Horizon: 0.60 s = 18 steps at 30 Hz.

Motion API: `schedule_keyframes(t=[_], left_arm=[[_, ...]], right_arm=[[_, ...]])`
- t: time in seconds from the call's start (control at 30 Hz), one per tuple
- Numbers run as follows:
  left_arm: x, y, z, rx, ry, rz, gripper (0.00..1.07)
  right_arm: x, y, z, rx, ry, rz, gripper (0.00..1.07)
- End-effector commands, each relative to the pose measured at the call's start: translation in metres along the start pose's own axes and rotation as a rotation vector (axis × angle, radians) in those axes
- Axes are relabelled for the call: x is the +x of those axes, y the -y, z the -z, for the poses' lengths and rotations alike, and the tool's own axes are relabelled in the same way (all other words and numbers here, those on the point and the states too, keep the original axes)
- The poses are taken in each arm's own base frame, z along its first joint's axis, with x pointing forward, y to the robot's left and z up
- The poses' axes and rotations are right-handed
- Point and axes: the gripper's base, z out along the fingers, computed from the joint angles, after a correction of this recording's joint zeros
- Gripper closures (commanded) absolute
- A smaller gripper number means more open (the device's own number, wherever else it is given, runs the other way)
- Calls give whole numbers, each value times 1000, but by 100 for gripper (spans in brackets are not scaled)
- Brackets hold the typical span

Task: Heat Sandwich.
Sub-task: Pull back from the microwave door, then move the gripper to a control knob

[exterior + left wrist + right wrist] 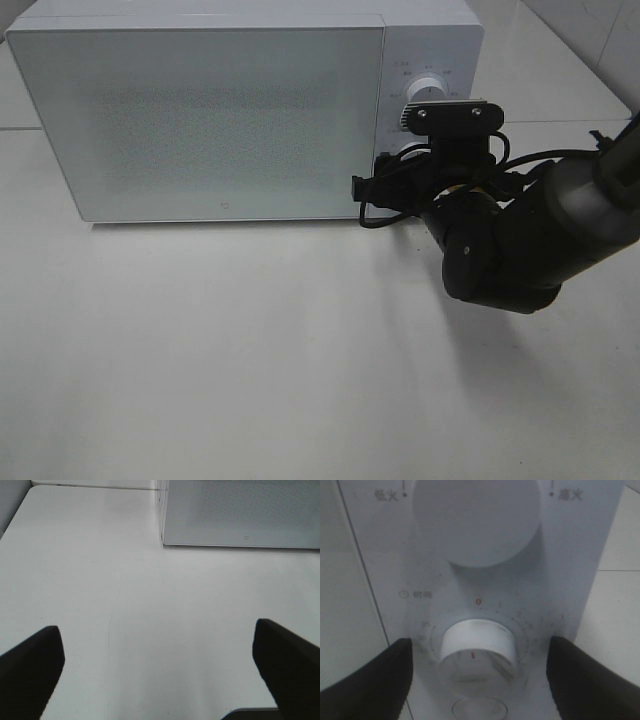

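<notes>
The sandwich is out of view in every frame. A white microwave (200, 120) stands at the back of the table with its frosted door shut. My right gripper (480, 644) is open at the control panel, one dark finger (375, 680) on each side of the lower timer knob (476, 647), with a gap on both sides. The knob's red mark points up, toward the red 0 above it. In the high view the wrist camera mount (447, 115) hides those fingers. My left gripper (157, 627) hangs open over bare table, holding nothing.
The larger upper power knob (476, 520) sits just above the timer knob. The right arm (520, 240) reaches in from the right edge. The microwave's lower left front corner (165, 540) shows in the left wrist view. The white table (250, 360) spreads in front.
</notes>
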Motion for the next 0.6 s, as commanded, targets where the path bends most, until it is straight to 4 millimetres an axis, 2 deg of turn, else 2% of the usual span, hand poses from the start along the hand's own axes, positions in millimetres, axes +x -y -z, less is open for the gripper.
schedule_keyframes(t=[0.03, 0.07, 0.1, 0.13, 0.2, 0.23, 0.27, 0.3, 0.37, 0.6], left_arm=[[1, 0, 2, 3, 32, 0, 9], [1, 0, 2, 3, 32, 0, 9], [1, 0, 2, 3, 32, 0, 9], [1, 0, 2, 3, 32, 0, 9], [1, 0, 2, 3, 32, 0, 9], [1, 0, 2, 3, 31, 0, 9], [1, 0, 2, 3, 31, 0, 9], [1, 0, 2, 3, 31, 0, 9], [1, 0, 2, 3, 28, 0, 9], [1, 0, 1, 3, 25, 0, 9]], right_arm=[[-4, -1, -1, 9, 19, -18, 43], [-2, -1, -2, 12, 15, -17, 47], [2, -1, -5, 13, -1, -25, 58], [2, -1, -5, 13, -1, -25, 58], [4, -2, -6, 12, -7, -23, 71], [3, -1, -6, 14, 3, -23, 82], [2, -1, -6, 16, 10, -23, 86], [2, -1, -6, 16, 10, -23, 86], [-2, -1, -5, 20, 34, -26, 93], [-10, 0, -4, 28, 63, -34, 92]])
